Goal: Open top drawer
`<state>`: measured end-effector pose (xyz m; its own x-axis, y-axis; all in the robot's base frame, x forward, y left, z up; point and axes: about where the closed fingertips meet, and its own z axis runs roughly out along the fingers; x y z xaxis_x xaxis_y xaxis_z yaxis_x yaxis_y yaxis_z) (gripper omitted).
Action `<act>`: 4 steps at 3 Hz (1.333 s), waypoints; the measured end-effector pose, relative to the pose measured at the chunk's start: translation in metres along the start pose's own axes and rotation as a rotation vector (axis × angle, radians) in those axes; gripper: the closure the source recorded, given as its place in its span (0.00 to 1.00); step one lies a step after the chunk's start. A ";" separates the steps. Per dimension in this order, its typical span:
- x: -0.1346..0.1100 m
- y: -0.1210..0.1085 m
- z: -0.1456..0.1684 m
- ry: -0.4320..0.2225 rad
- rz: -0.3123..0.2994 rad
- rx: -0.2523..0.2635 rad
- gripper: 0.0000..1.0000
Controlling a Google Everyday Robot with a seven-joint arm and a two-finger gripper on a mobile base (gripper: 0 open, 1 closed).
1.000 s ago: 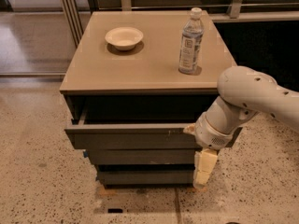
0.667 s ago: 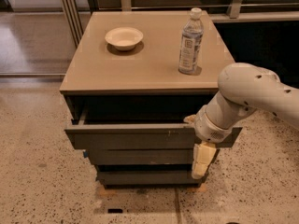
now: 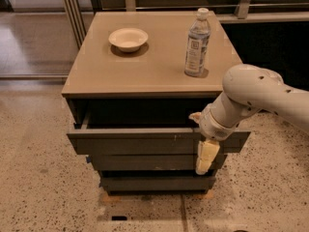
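Observation:
The top drawer [image 3: 135, 141] is a wide dark grey front with no handle and small pale scratch marks right of centre. It is pulled out partway from the cabinet, and a dark gap shows behind it under the tabletop. My gripper [image 3: 203, 159] hangs down in front of the drawer's right part, on the end of the white arm [image 3: 251, 98] that comes in from the right. One pale finger [image 3: 206, 157] points down across the drawer front and over the drawer below it.
A tan cabinet top [image 3: 149, 66] holds a cream bowl [image 3: 128, 38] at the back left and a clear water bottle [image 3: 197, 42] at the front right. Two narrower dark drawer fronts [image 3: 145, 170] sit below. Speckled floor surrounds the cabinet; a railing runs behind.
My gripper and arm have shifted slightly left along the drawer front. The drawer stands about as far out as before.

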<state>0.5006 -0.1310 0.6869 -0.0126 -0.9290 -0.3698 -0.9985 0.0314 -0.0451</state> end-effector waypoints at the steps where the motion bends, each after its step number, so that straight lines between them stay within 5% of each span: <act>1: 0.007 -0.015 0.018 -0.003 0.006 -0.022 0.00; 4: -0.006 0.003 0.025 0.001 -0.011 -0.104 0.00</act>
<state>0.4992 -0.1157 0.6657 -0.0020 -0.9293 -0.3693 -0.9987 -0.0168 0.0478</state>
